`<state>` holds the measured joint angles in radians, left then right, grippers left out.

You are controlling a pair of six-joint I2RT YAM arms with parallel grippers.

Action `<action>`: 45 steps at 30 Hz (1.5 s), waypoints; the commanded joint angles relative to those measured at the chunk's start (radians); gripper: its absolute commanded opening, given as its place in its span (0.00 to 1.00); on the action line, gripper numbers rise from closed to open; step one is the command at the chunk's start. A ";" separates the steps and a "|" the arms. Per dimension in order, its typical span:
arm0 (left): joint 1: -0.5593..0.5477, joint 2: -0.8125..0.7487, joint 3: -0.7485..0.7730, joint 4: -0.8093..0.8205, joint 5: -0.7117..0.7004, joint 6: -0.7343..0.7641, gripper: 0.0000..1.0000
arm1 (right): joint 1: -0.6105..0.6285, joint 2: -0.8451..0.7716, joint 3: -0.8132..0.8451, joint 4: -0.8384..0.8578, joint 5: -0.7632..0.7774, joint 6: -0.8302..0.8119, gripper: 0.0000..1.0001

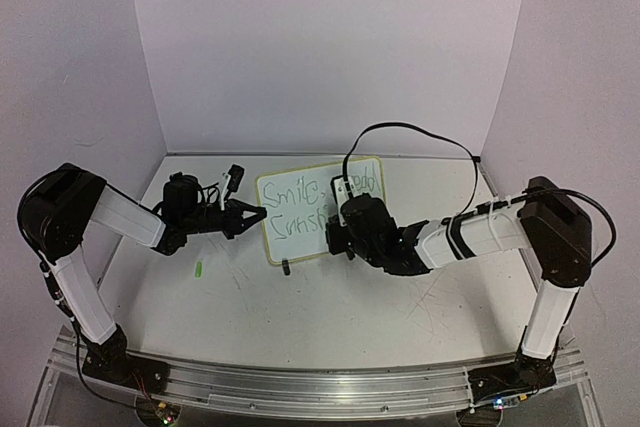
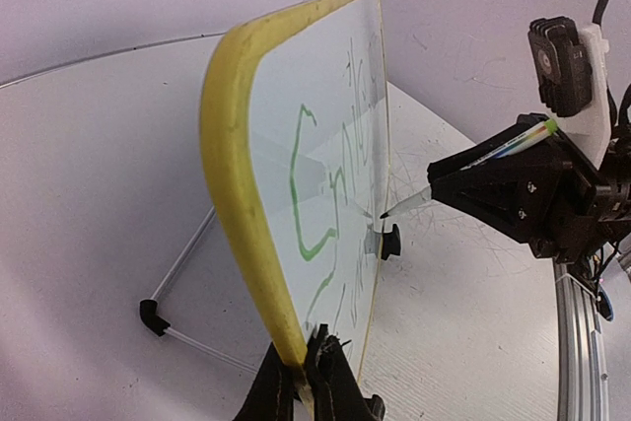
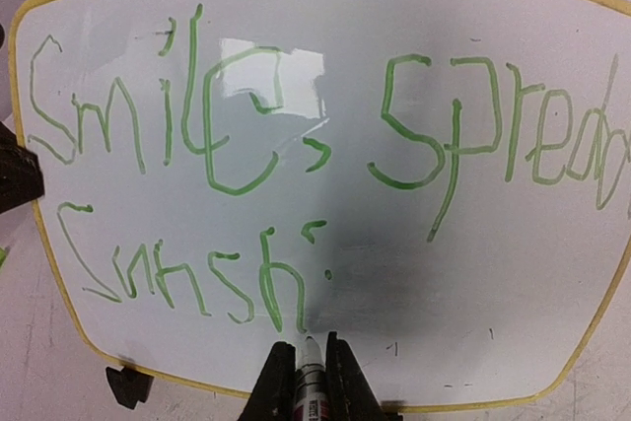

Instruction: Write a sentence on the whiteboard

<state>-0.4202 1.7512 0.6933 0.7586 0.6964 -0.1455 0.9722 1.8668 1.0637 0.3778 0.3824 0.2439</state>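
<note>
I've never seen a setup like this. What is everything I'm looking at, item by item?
Whiteboard: one, white with a pale yellow frame, propped up mid-table.
Sentence: two lines, light green, on the board; roughly "Smile, spread" above "Sunshi".
Marker: one, pale with green, tip at the board's second line.
Small green item: one, green, on the table left of the board; too small to identify.
Board foot: one clearly seen, black, under the board's lower left corner.
Table: one, white and scratched, under everything.
Left arm, right arm: two, black and white, either side of the board.
Left claw: black, shut on the board's edge.
Right claw: black, shut on the marker.
</note>
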 commanded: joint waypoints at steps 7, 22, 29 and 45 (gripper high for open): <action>0.004 0.037 -0.002 -0.115 -0.110 0.115 0.00 | -0.005 -0.056 0.054 0.024 0.032 -0.029 0.00; 0.004 0.035 -0.004 -0.116 -0.112 0.116 0.00 | -0.041 -0.010 0.100 0.036 0.014 -0.046 0.00; 0.004 0.036 -0.004 -0.115 -0.113 0.117 0.00 | -0.041 0.000 0.082 0.031 0.027 -0.031 0.00; 0.004 0.033 -0.005 -0.115 -0.112 0.116 0.00 | -0.031 0.016 -0.026 0.007 0.026 0.067 0.00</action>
<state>-0.4202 1.7512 0.6936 0.7582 0.6960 -0.1455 0.9399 1.8631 1.0539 0.3874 0.3920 0.2750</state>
